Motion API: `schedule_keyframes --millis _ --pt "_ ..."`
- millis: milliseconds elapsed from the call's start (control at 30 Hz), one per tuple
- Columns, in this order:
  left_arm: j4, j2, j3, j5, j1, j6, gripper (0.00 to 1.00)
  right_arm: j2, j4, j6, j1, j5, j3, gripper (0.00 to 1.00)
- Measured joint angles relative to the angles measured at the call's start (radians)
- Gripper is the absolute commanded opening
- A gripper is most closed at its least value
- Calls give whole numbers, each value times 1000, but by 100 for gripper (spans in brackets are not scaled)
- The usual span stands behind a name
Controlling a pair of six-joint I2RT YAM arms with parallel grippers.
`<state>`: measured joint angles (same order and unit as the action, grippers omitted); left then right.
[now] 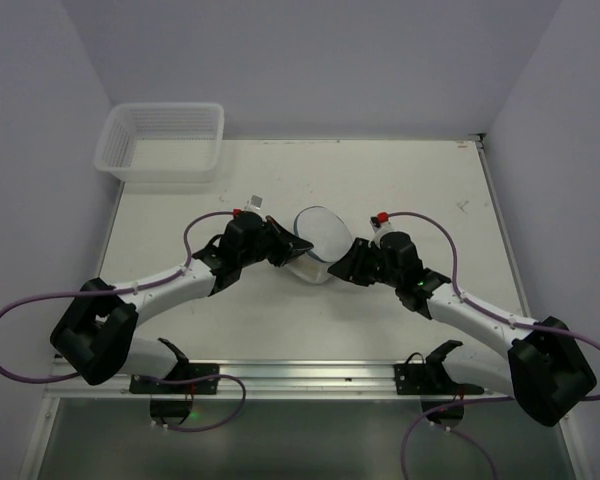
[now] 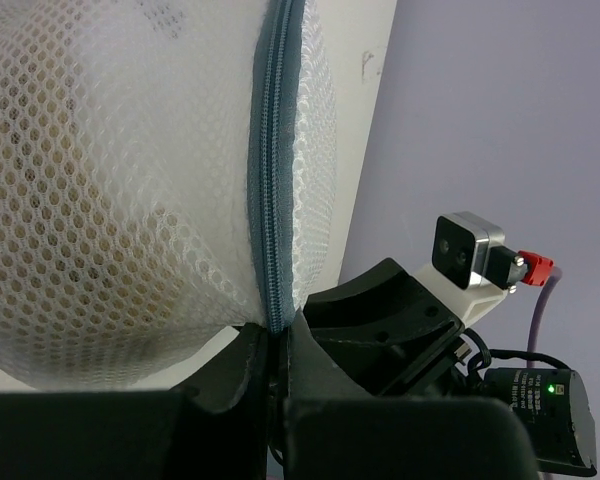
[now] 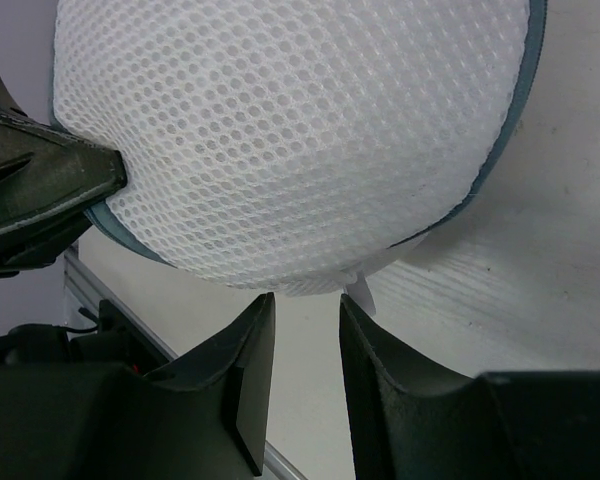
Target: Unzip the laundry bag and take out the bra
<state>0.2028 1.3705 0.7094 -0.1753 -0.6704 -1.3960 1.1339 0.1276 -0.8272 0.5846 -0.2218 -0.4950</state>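
Left claw [image 2: 277, 345] was clamped shut on the bag's [image 1: 320, 235] zip [image 2: 270, 200]; right claw [image 3: 307, 310] sat part-open just beside the bag, gripping nothing.

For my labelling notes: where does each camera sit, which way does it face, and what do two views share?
Top external: above and behind the arms, looking down on the white table, both arms, round white mesh laundry bag between left gripper and right gripper.
Left wrist: looks along its shut fingers pinching the grey-blue zip rim.
Right wrist: looks past its open fingers at the mesh dome.
Shared: every view shows the bag.
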Motion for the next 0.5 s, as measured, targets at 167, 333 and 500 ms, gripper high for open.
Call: schedule_keyframes --millis 167,333,500 --pt "0 -2 0 0 0 0 0 -4 0 0 0 4 7 35" --pt "0 -3 0 0 0 0 0 -4 3 0 0 5 7 35" --pt "0 -10 0 -1 0 0 0 -3 14 1 -3 22 7 33"
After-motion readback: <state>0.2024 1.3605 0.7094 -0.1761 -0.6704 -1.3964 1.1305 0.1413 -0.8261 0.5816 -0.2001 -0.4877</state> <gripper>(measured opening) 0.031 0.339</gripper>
